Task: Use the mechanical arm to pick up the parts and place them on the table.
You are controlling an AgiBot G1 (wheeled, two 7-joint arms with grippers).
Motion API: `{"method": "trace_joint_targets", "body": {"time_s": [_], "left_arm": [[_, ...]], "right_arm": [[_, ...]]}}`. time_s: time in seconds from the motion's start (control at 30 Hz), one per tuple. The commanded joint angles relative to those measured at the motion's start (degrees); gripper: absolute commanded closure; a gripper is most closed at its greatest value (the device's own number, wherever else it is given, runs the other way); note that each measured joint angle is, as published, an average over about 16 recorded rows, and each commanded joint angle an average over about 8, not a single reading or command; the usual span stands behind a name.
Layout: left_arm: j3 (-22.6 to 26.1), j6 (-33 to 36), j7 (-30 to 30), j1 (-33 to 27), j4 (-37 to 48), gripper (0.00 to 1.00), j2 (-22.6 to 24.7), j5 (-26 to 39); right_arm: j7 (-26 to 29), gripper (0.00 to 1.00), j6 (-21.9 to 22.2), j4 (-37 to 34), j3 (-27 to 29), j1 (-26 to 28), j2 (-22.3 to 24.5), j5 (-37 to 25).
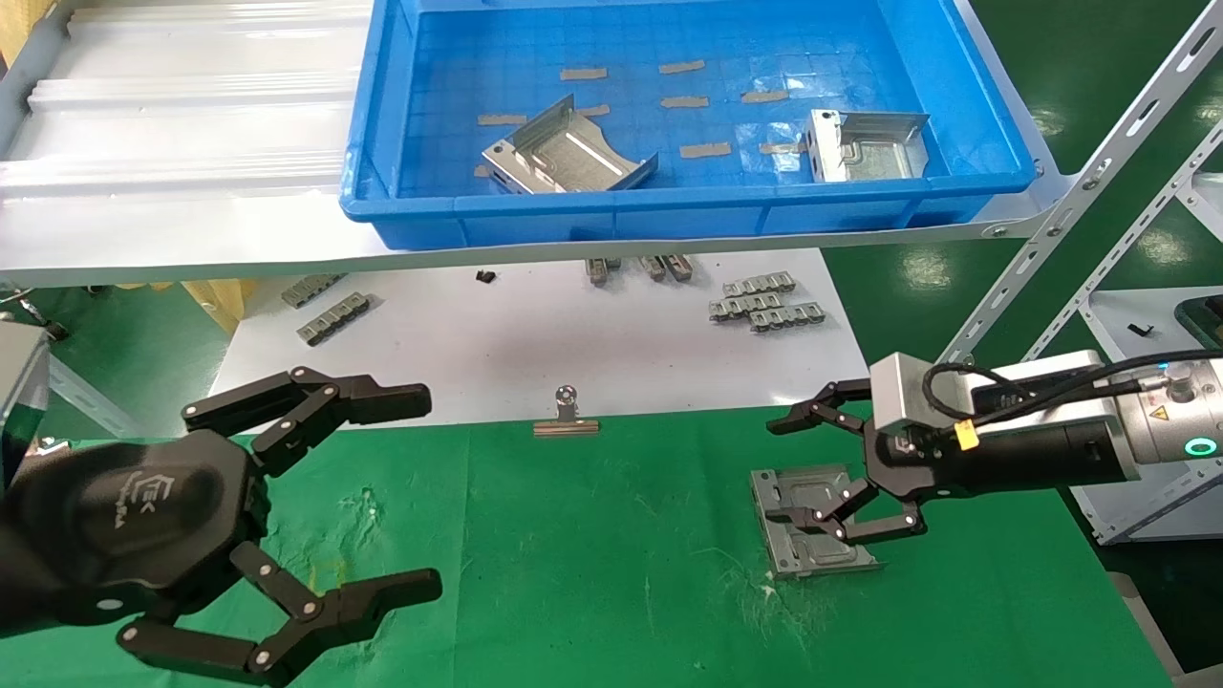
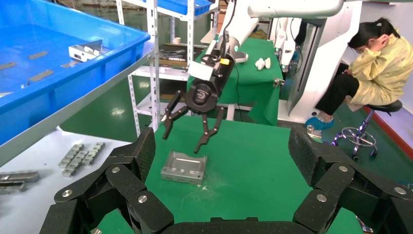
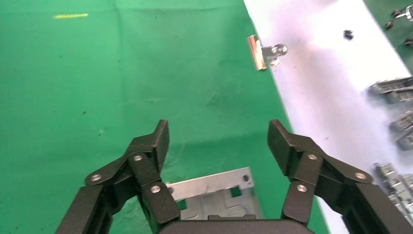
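One silver part (image 1: 812, 521) lies flat on the green table (image 1: 611, 573), walls up; it also shows in the left wrist view (image 2: 184, 167) and the right wrist view (image 3: 214, 192). My right gripper (image 1: 779, 470) is open and empty, just above the part's far side and not touching it; it shows in its own view (image 3: 219, 136) and in the left wrist view (image 2: 182, 141). Two more parts (image 1: 564, 153) (image 1: 865, 143) lie in the blue bin (image 1: 669, 215). My left gripper (image 1: 425, 492) is open and empty over the table's left side.
The bin stands on a grey ribbed shelf (image 1: 182, 124) with slanted frame struts (image 1: 1080, 191) at the right. A white board (image 1: 535, 354) behind the cloth carries clip strips (image 1: 764, 304) and a binder clip (image 1: 567, 416). A seated person (image 2: 375, 63) is beyond the table.
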Motion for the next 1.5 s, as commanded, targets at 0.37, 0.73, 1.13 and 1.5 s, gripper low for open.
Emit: {"method": "trace_joint_targets", "body": {"time_s": [0.37,0.73,1.13,1.5], "left_arm": [[0.0,0.0,0.0,0.0,0.0,0.0,0.0,0.0],[0.0,-0.01,0.0,0.0,0.01,0.0,0.0,0.0],[0.0,-0.01,0.0,0.0,0.01,0.0,0.0,0.0],[0.0,-0.01,0.0,0.0,0.01,0.0,0.0,0.0]], "right_arm": [[0.22,0.0,0.15,0.48,0.34,-0.43,0.16,0.1],[6.24,0.0,1.04,10.06,7.85,-6.33,3.16,2.05],[14.92,0.0,2.27,23.74,18.59,-14.74,7.46,4.98],[22.9,0.0,3.4,36.3,28.46,-22.48,11.42,7.66]]}}
